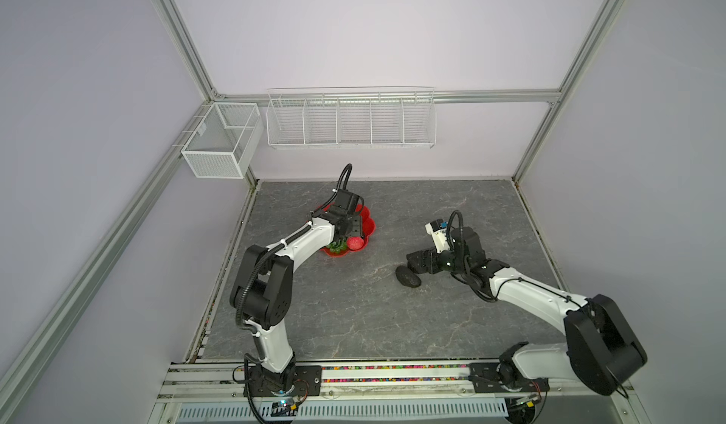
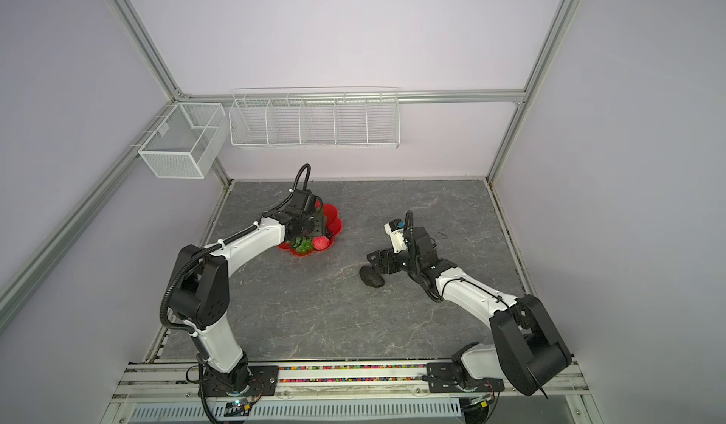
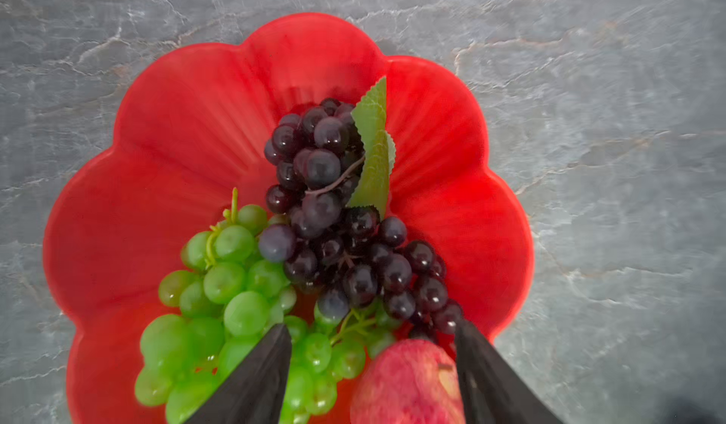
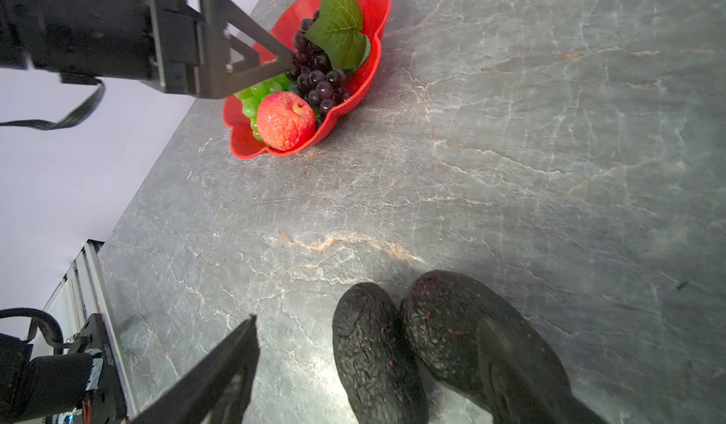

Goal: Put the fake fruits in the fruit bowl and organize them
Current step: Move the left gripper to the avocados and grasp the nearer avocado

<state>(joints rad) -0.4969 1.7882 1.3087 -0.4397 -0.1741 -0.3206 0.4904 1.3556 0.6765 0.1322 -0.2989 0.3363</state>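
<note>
Left arm: upper link upright from the near rail, elbow bent, forearm stretched out over the bowl, wrist tipped down. Left claw hangs just above the fruit with its fingers spread and nothing clamped between them.

Right arm: forearm runs low across the table toward the middle, wrist nearly level. Right claw sits close to the surface.

Bowl stands on the far left-centre of the table. In it are the green grapes, the purple grapes lying partly over them with the leaf alongside, and the apple at the rim nearest the right arm.

What the views add:
- Both top views: my left wrist hides most of the bowl. I make out only the apple, some green and one avocado on the table by the right claw.
- Right wrist: an avocado and a second avocado lie side by side on the table. The claw is wide open around them. One finger stands well clear, the other is a dark blur over the second avocado. I cannot tell whether it touches.
- Left wrist: the only full look into the bowl.
</note>
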